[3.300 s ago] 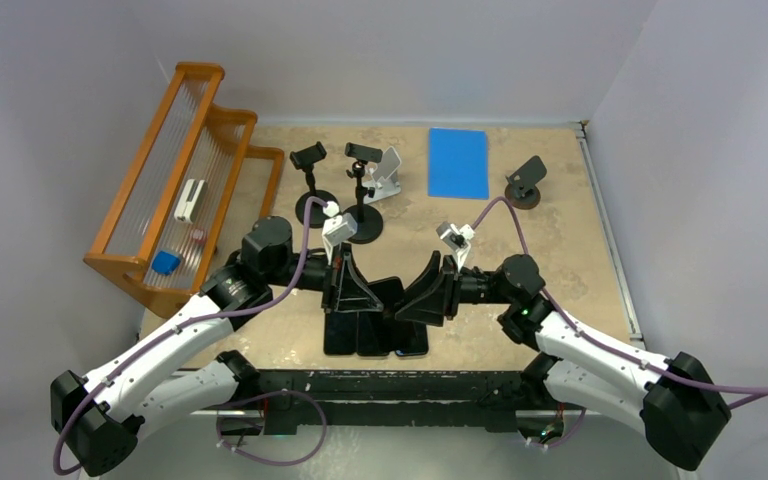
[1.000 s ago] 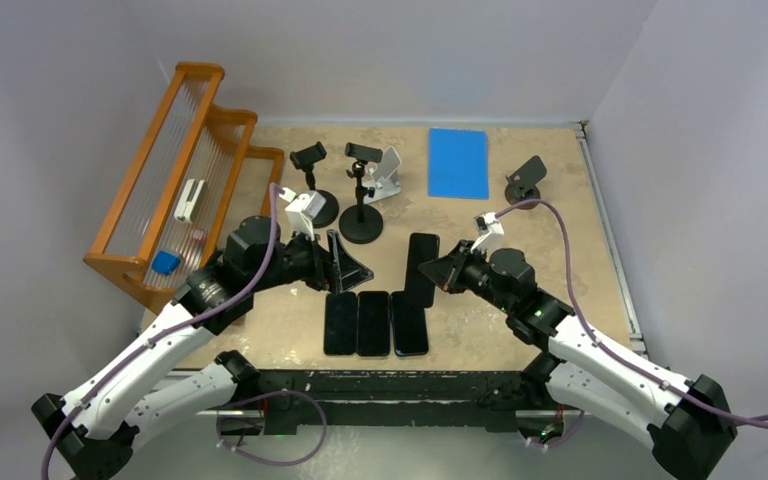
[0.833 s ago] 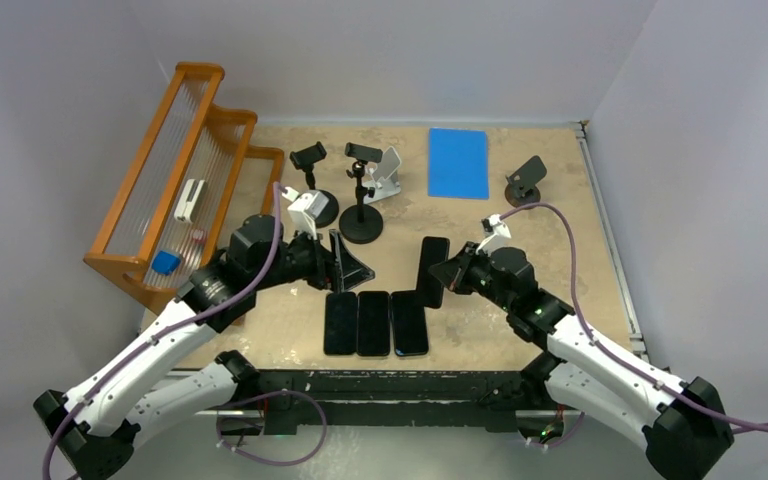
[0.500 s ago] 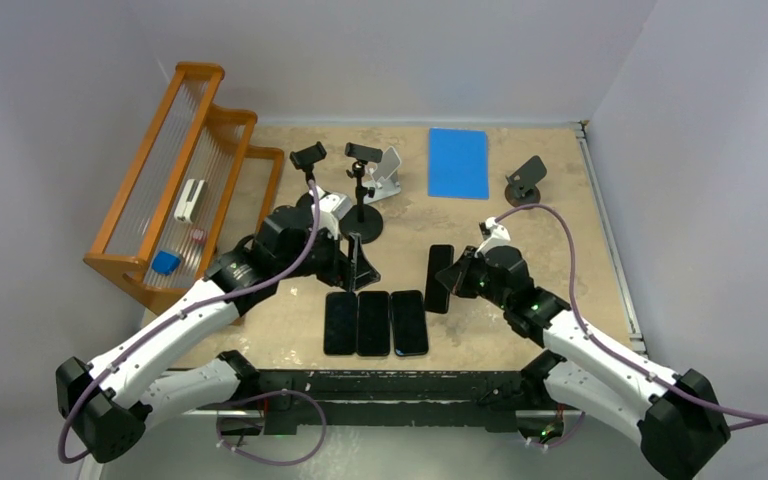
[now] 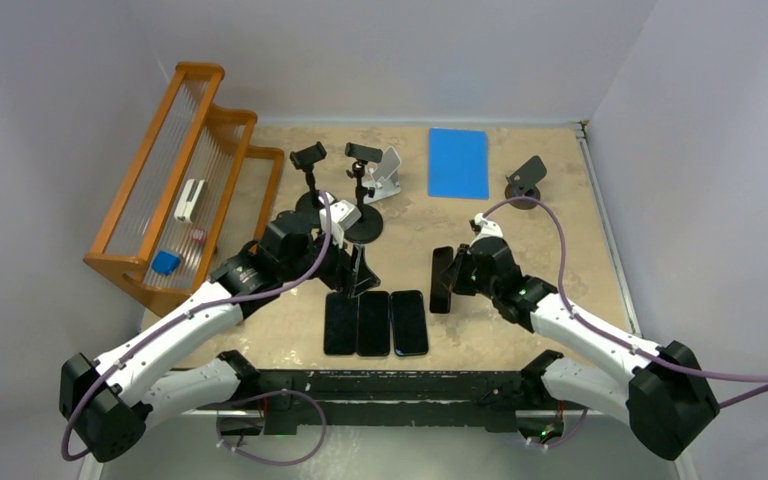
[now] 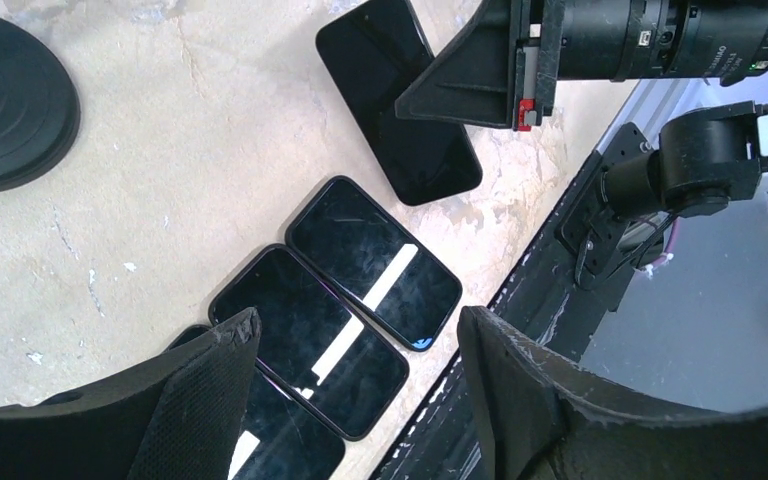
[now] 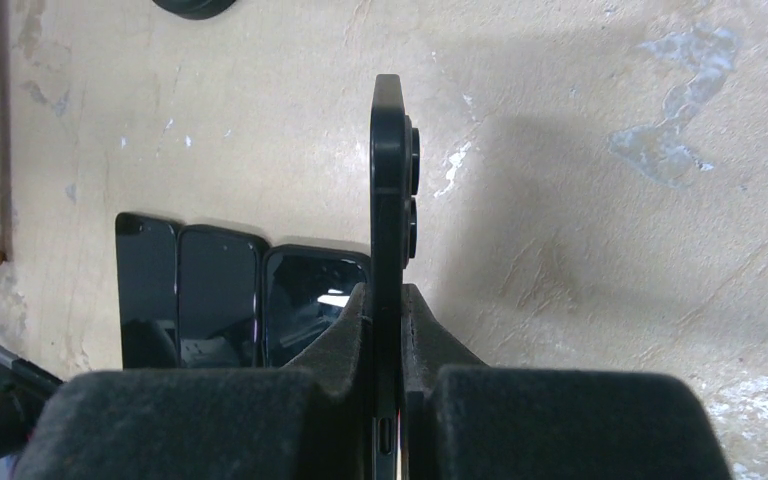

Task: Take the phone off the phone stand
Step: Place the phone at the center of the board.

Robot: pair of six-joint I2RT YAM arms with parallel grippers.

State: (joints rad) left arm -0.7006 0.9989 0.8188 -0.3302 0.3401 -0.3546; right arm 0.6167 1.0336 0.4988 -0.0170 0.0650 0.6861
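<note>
Top external view: my right jaws are pressed together on the black phone, pinching its front and back. I hold it on edge just to the right of the three phones that lie face up, side by side, at the near edge of the counter. I cannot tell whether it touches the counter.

In the right wrist view the phone stands edge-on between my pads, its camera bumps facing right.

My left jaws are spread with nothing between them, hanging over the left end of the row. In the left wrist view the held phone shows beyond that row.

The phone is well apart from the stands at the back of the counter: two black clamp stands, a white phone stand and a small black stand to the right of a blue pad. A wooden rack stands along the left side.
</note>
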